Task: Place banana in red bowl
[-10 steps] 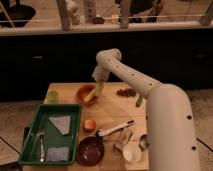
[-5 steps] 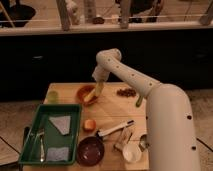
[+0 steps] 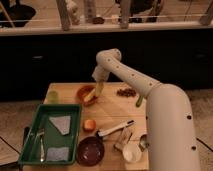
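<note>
The red bowl (image 3: 85, 94) sits on the wooden table (image 3: 114, 109), near its back left. The banana (image 3: 98, 90) slants down to the left, its lower end inside the bowl. My gripper (image 3: 99, 83) is directly above it, shut on its upper end. The white arm reaches in from the right and bends down to the bowl.
A green tray (image 3: 57, 107) with grey cloths fills the front left. In front lie an orange chunk (image 3: 89, 124), a dark maroon bowl (image 3: 91, 150), a white cup (image 3: 132, 153) and a white-handled tool (image 3: 115, 129). A brown pile (image 3: 126, 92) and a green vegetable (image 3: 139, 101) lie right.
</note>
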{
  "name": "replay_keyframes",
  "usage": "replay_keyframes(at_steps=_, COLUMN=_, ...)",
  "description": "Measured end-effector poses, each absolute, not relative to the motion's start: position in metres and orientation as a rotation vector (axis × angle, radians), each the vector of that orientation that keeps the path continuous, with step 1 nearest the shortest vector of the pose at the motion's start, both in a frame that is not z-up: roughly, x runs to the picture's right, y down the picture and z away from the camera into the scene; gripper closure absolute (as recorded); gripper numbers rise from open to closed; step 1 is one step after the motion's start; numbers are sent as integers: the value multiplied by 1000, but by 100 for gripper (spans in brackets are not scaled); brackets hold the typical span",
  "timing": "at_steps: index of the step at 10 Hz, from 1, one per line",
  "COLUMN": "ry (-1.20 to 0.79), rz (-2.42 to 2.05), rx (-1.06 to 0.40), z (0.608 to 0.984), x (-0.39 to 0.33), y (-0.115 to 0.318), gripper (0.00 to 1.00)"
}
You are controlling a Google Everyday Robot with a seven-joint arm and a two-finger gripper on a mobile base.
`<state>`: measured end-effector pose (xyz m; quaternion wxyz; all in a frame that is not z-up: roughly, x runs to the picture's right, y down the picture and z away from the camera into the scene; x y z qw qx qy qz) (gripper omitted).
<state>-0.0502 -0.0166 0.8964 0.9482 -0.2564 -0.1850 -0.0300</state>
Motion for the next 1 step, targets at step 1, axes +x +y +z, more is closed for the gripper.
replay_keyframes(at_steps=1, ry=-377, rz=-61, rx=-522, z=896, x=-50, y=-17, gripper=20)
